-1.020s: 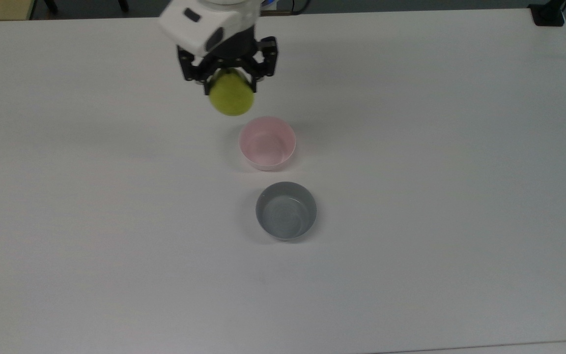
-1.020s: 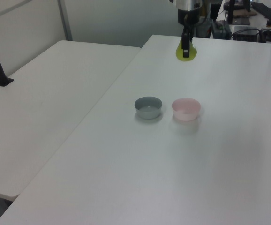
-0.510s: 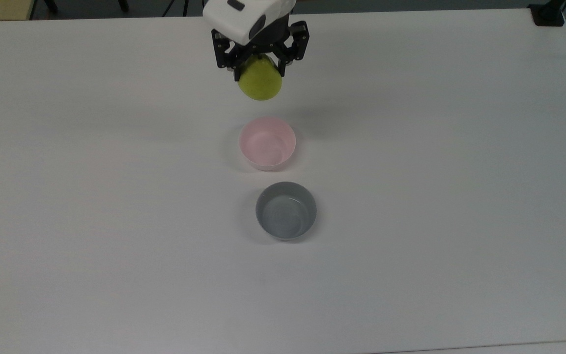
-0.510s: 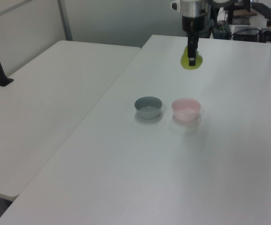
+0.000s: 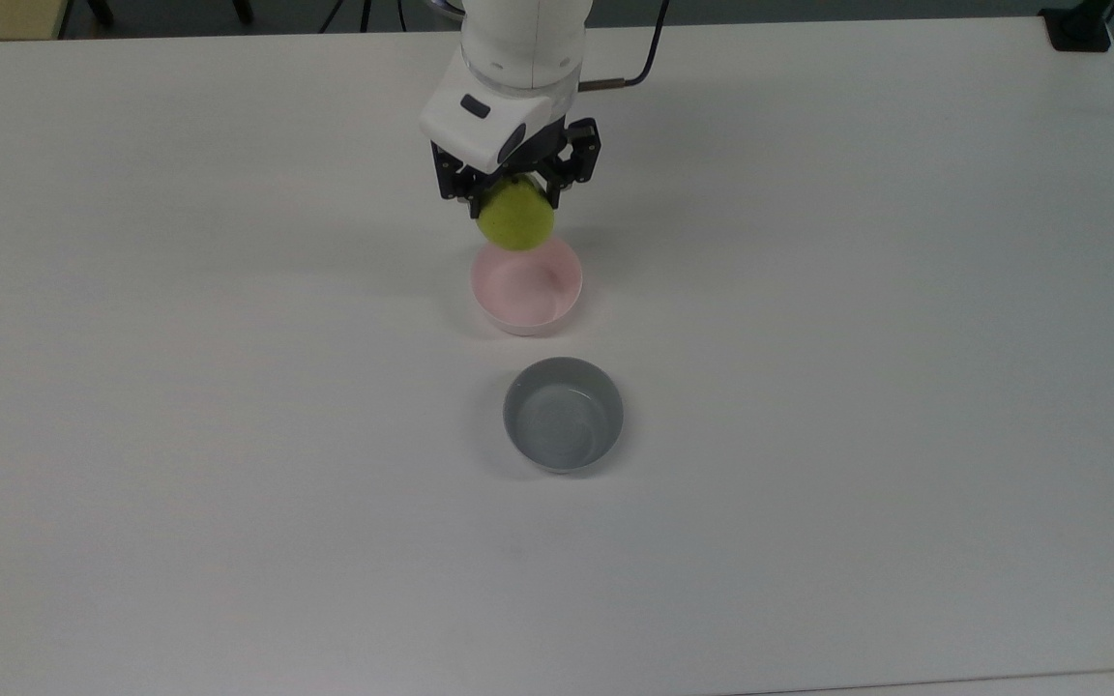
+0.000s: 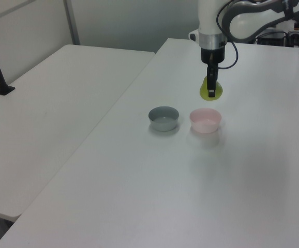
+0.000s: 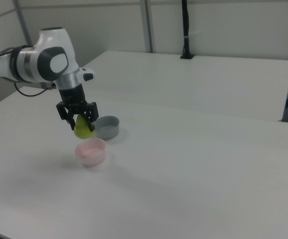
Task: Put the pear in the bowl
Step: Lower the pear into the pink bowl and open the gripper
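I have the pincer point(image 5: 514, 198) clenched on the pear point(image 5: 515, 218), which hangs clear of the counter point(image 5: 866, 387) just above the pink bowl's point(image 5: 525, 283) far rim in the top view. Gripping it from above leaves its underside free to go straight down. The grey bowl point(image 5: 563, 415) sits just beside, so I judge I need to centre over pink before letting go.

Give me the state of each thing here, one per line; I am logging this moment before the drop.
pear: held in the air, above the pink bowl's far rim in the top view.
gripper: shut on the pear, jaws pointing down.
pink bowl: upright on the table, empty.
grey bowl: upright on the table, empty, apart from the pink bowl.
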Robot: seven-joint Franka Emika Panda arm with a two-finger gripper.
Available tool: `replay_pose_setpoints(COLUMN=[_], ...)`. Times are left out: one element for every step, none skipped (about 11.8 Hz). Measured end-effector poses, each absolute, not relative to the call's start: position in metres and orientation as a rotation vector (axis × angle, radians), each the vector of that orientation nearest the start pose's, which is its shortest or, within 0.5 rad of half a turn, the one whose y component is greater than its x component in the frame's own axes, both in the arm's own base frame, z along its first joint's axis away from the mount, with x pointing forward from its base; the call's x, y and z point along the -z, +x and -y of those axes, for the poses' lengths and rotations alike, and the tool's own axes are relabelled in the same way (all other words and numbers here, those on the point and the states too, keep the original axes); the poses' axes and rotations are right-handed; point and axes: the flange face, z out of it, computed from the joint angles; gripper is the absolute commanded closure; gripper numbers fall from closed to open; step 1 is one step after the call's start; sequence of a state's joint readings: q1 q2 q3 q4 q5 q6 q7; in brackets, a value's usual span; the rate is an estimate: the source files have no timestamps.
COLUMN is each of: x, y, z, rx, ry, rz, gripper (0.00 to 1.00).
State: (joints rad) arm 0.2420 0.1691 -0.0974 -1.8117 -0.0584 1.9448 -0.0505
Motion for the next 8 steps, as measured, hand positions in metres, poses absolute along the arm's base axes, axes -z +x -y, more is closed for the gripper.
replay_pose_setpoints(x=[-0.434, -0.422, -0.41, -0.398, -0.387, -0.377, -0.371, -0.366], y=[0.598, 0.599, 0.601, 0.605, 0.607, 0.609, 0.611, 0.613], z=[-0.085, -0.086, -0.087, -0.088, -0.089, -0.09, -0.091, -0.092], rx=[-0.041, -0.041, -0.043, -0.048, -0.056, -0.064, -0.062, -0.052], ry=[-3.194, -3.194, -3.195, -3.196, -3.197, -3.198, -3.198, -3.199], rz=[0.352, 0.355, 0.357, 0.36, 0.365, 0.368, 0.371, 0.367], gripper=[0.6, 0.58, 0.58, 0.57, 0.57, 0.57, 0.53, 0.53])
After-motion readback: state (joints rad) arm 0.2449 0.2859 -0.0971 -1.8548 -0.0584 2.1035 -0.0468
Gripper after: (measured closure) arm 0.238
